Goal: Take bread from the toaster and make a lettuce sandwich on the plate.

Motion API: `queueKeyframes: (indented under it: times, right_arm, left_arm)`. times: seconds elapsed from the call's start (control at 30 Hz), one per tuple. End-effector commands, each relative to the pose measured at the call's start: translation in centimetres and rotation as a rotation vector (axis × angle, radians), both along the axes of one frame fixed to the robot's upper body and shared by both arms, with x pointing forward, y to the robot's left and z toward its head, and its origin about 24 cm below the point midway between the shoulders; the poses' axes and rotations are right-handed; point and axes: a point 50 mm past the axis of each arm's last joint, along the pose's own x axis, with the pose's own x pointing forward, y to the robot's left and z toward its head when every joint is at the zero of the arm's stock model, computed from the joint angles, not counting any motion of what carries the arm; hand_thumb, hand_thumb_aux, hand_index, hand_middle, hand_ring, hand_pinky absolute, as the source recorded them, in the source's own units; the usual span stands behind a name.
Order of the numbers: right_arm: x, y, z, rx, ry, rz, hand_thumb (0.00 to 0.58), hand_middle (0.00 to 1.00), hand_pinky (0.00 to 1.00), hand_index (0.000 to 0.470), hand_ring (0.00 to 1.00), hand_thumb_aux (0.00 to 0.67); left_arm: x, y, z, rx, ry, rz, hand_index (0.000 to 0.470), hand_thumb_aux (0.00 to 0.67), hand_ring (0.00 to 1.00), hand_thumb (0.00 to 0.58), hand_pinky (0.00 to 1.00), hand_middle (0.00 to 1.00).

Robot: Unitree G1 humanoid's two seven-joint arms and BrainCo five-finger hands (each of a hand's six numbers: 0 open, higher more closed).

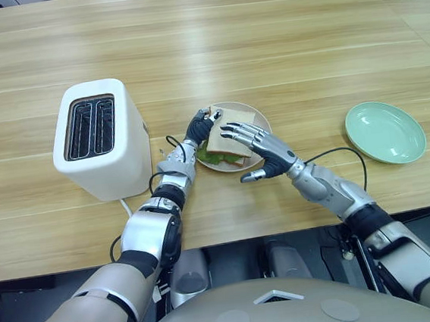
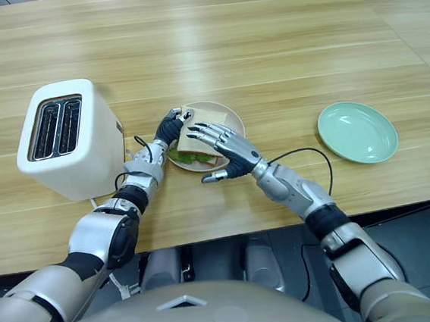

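Placement check: top slice [image 1: 234,121] lies tilted on lettuce [image 1: 210,159] on the plate [image 1: 263,123], toward the tabletop's [image 1: 264,42] front edge, just right of the toaster [image 1: 99,142], whose slots look empty. On its left corner the left hand [image 1: 196,125] is pinched, fingers curled around the bread. Over its right side the right hand [image 1: 264,152] is spread flat, holding nothing; contact unclear. So the slice sits between both hands, the right one nearer its middle. My read: next is lowering and squaring it. Risk: it skids off the lettuce. Spare green plate [image 1: 386,131] is well apart, toward the right edge.
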Motion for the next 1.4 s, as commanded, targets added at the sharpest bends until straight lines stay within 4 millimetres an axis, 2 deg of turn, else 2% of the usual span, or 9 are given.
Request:
queueKeyframes:
  times: [0.03,0.23,0.53,0.57,0.6,0.63,0.67,1.13,1.4]
  right_arm:
    - [1.2,0.1,-1.8,-0.101,0.036,-0.047,0.0,0.0,0.0,0.0,0.0,0.0]
    - [2.3,0.2,-3.8,-0.208,0.104,-0.119,0.0,0.0,0.0,0.0,0.0,0.0]
    - [1.3,0.5,-5.7,-0.284,0.182,-0.104,0.0,0.0,0.0,0.0,0.0,0.0]
    - [1.2,0.6,-5.8,-0.289,0.186,-0.102,0.0,0.0,0.0,0.0,0.0,0.0]
    - [1.1,0.6,-6.0,-0.295,0.195,-0.097,0.0,0.0,0.0,0.0,0.0,0.0]
    - [0.9,0.7,-6.2,-0.301,0.205,-0.093,0.0,0.0,0.0,0.0,0.0,0.0]
    - [0.8,0.7,-6.4,-0.307,0.215,-0.089,0.0,0.0,0.0,0.0,0.0,0.0]
    - [0.4,1.0,-7.2,-0.382,0.242,-0.068,0.0,0.0,0.0,0.0,0.0,0.0]
    - [1.0,1.3,-6.3,-0.357,0.171,-0.074,0.0,0.0,0.0,0.0,0.0,0.0]
  left_arm:
    - [-0.3,0.1,-0.8,0.043,0.053,0.007,0.46,0.67,1.0,0.58,1.0,1.0]
    - [-0.2,0.2,-1.0,0.083,0.068,0.015,0.46,0.67,1.0,0.58,1.0,1.0]
    - [0.1,0.9,-0.9,0.192,0.045,0.057,0.449,0.654,1.0,0.58,1.0,1.0]
    - [0.2,1.0,-0.8,0.204,0.039,0.063,0.247,0.36,1.0,0.456,1.0,1.0]
    - [0.3,1.2,-0.6,0.24,0.018,0.074,0.0,0.0,0.42,0.0,0.42,0.42]
    - [0.5,1.4,-0.3,0.264,-0.003,0.085,0.0,0.0,0.42,0.0,0.42,0.42]
    - [0.7,1.6,-0.1,0.286,-0.025,0.096,0.0,0.0,0.0,0.0,0.0,0.0]
    - [2.1,2.7,4.5,0.622,-0.485,0.172,0.0,0.0,0.0,0.0,0.0,0.0]
    - [0.2,2.1,7.9,0.563,-0.89,0.212,0.0,0.0,0.0,0.0,0.0,0.0]
